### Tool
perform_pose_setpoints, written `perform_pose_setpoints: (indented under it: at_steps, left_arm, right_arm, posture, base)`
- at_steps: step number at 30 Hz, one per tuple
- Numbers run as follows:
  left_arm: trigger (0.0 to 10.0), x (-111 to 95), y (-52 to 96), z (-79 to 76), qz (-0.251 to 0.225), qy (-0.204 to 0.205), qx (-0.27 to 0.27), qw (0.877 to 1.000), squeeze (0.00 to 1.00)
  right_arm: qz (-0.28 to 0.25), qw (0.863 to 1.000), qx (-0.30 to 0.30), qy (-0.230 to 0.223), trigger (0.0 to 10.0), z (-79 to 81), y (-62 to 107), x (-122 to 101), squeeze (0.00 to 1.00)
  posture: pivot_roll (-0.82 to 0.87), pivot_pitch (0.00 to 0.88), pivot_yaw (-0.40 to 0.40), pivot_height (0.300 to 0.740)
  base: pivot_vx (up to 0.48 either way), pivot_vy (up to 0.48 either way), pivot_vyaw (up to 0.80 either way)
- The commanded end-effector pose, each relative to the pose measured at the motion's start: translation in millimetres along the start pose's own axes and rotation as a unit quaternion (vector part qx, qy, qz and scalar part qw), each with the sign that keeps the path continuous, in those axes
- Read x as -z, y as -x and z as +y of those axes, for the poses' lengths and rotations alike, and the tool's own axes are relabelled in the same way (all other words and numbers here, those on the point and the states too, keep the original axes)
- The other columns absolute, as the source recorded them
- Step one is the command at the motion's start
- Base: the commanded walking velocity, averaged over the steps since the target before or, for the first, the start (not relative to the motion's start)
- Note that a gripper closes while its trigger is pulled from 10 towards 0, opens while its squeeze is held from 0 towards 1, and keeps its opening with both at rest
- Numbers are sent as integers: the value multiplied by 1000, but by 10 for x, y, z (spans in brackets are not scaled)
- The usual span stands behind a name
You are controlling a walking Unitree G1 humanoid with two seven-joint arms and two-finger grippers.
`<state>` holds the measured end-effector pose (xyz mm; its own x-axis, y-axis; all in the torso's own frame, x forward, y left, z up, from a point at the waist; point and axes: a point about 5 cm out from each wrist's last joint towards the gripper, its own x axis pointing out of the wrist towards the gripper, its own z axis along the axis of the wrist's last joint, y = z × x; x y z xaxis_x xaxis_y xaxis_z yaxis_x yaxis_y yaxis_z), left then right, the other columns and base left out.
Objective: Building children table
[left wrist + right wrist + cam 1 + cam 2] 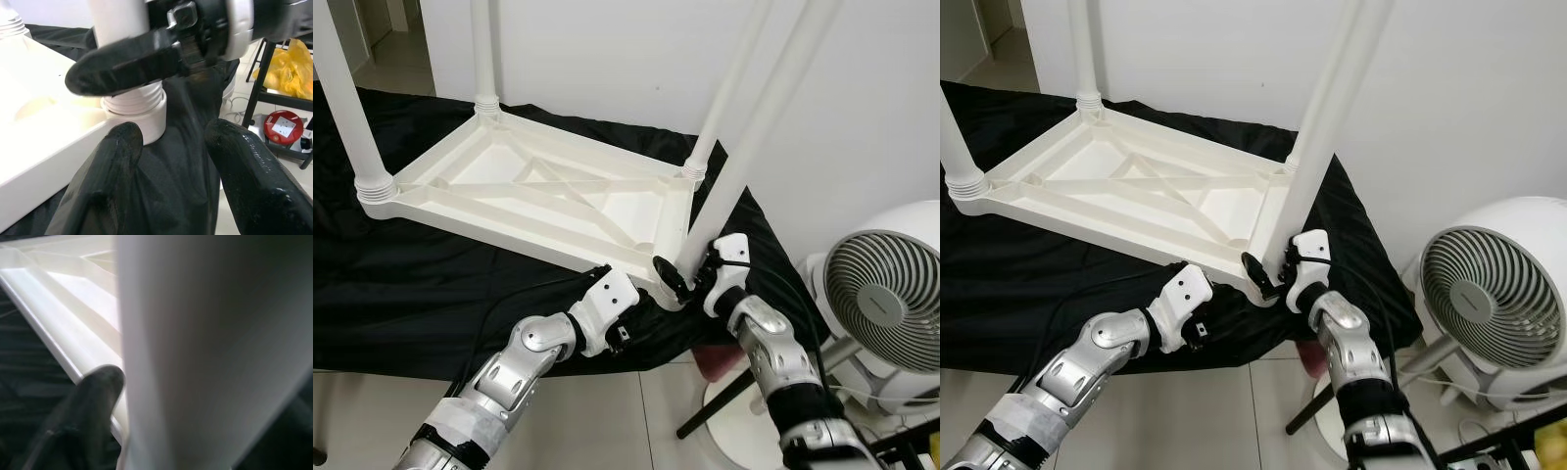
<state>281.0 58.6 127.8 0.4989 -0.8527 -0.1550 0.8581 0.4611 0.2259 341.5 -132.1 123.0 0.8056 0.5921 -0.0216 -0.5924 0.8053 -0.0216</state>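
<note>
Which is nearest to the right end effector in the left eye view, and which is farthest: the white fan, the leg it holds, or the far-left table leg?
1. Held leg, between the right end effector's fingers.
2. White fan, to its right on the floor.
3. Far-left table leg, across the upturned table.

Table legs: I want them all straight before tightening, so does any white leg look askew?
No. The white plastic leg at the near right corner, gripped by the right hand, leans rightward only about as much as the far right leg, from the slant of the view.
</note>
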Motion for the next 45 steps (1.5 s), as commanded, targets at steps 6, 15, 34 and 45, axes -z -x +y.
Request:
perform_pose_setpoints:
  at_steps: [6,15,34,45]
  left_arm:
    - [10000,-14,-8,-75,-2,1,51,999,0]
    - [10000,-22,-28,-63,-4,0,53,999,0]
    - [10000,-15,-24,-56,-3,2,50,999,0]
    - [10000,-7,-20,-64,-1,3,52,999,0]
  right_arm:
    - [20,999,-23,15,0,-25,67,113,0]
    - [22,999,3,25,0,-119,97,148,0]
    - [19,971,231,-65,10000,174,31,201,0]
    - [19,947,304,-102,10000,322,69,201,0]
  posture:
    - [110,0,-178,740]
    - [96,0,-170,740]
    - [93,0,-172,740]
    - [92,0,-165,740]
  base:
    - [0,0,0]
    - [0,0,0]
    - [0,0,0]
    - [0,0,0]
